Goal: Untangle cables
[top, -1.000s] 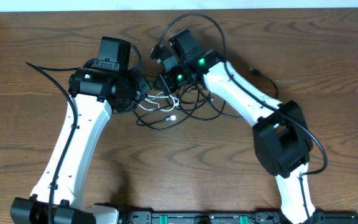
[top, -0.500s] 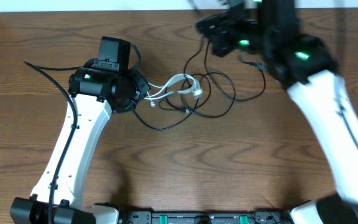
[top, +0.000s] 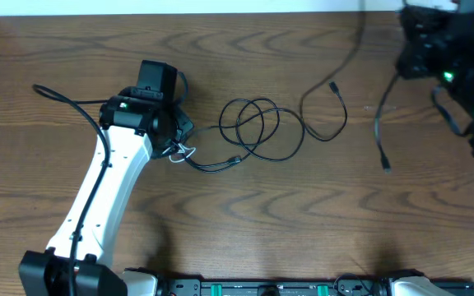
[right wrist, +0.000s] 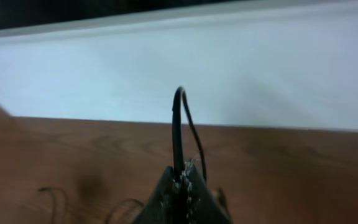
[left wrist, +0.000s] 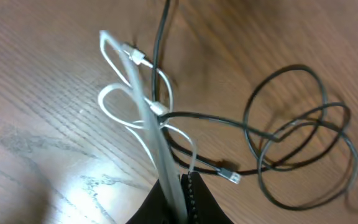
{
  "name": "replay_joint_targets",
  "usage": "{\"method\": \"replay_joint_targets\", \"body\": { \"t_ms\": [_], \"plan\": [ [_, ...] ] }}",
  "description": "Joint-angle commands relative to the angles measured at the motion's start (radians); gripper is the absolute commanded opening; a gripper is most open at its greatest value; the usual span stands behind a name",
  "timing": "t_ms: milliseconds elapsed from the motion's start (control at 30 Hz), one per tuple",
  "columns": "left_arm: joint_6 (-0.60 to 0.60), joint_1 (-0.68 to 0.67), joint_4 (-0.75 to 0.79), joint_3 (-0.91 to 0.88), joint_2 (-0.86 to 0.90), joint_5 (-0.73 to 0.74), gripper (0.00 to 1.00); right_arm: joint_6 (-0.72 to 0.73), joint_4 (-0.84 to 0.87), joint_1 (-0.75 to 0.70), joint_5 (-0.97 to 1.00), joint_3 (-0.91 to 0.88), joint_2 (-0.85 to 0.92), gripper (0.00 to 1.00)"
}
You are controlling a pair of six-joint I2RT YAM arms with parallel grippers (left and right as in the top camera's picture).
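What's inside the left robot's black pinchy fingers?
The left gripper is shut on the thin white cable. Its loops lie on the brown wooden table, crossed by a thin black cable. The pinched stretch itself is hidden between the fingers.

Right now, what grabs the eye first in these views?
The left gripper is shut on the white cable, mid-left on the table. Beside it, loose black loops sprawl at the table's centre, one strand crossing the white cable. Far right, the right gripper pinches a black cable.
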Motion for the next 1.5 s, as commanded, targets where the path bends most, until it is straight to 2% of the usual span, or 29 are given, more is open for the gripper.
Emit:
{"method": "replay_joint_targets", "body": {
  "t_ms": [0,100,200,233,333,367,400,467,600,667,700,800,1000,1067,1200,1300,1467],
  "plan": [
    [-0.027,-0.001,0.014,0.001,0.009,-0.027,0.08,-0.023,-0.049,-0.034,0.034,0.008,0.006,0.01],
    [-0.027,-0.002,0.027,0.001,0.009,0.014,0.17,-0.023,-0.087,-0.034,0.032,0.008,0.016,0.01],
    [-0.026,-0.002,0.028,0.001,0.009,0.055,0.44,-0.023,-0.102,-0.034,-0.008,0.008,0.020,0.01],
    [-0.023,-0.002,0.029,0.001,0.009,0.079,0.50,-0.023,-0.105,-0.034,-0.051,0.008,0.021,0.01],
    [0.144,-0.002,0.076,0.001,0.009,0.232,0.64,-0.023,-0.106,-0.034,-0.175,0.008,0.021,0.01],
    [0.203,-0.002,0.095,0.001,0.009,0.291,0.72,-0.023,-0.106,-0.034,-0.225,0.008,0.021,0.01],
    [0.222,-0.002,0.105,0.002,0.009,0.326,0.77,-0.023,-0.106,-0.034,-0.261,0.008,0.021,0.01],
    [0.226,-0.001,0.132,0.002,0.008,0.435,0.80,-0.023,-0.107,-0.034,-0.363,0.008,0.021,0.01],
    [0.214,-0.001,0.255,0.002,0.008,0.748,0.80,-0.023,-0.108,-0.034,-0.486,0.008,0.021,0.01],
    [0.154,-0.001,0.335,0.002,0.008,0.860,0.80,-0.023,-0.108,-0.034,-0.539,0.008,0.020,0.01],
    [0.081,-0.002,0.376,0.002,0.008,0.878,0.80,-0.023,-0.108,-0.034,-0.576,0.008,0.020,0.01],
    [-0.114,-0.012,0.425,0.002,0.009,0.862,0.80,-0.023,-0.107,-0.034,-0.691,0.008,0.020,0.01],
    [-0.362,-0.036,0.526,0.002,0.009,0.843,0.80,-0.048,-0.108,-0.031,-0.771,0.008,0.020,0.01],
    [-0.544,-0.049,0.557,0.002,0.009,0.842,0.80,-0.068,-0.107,-0.014,-0.811,0.008,0.020,0.01],
    [-0.814,-0.068,0.566,0.002,0.009,0.843,0.80,-0.137,-0.106,0.015,-0.850,0.008,0.020,0.01],
    [-0.932,-0.083,0.567,0.002,0.009,0.842,0.77,-0.143,-0.098,0.021,-0.850,0.008,0.020,0.01],
    [-0.973,-0.108,0.595,0.002,0.009,0.826,0.75,-0.142,-0.047,0.020,-0.850,0.008,0.021,0.01]
  ]
}}
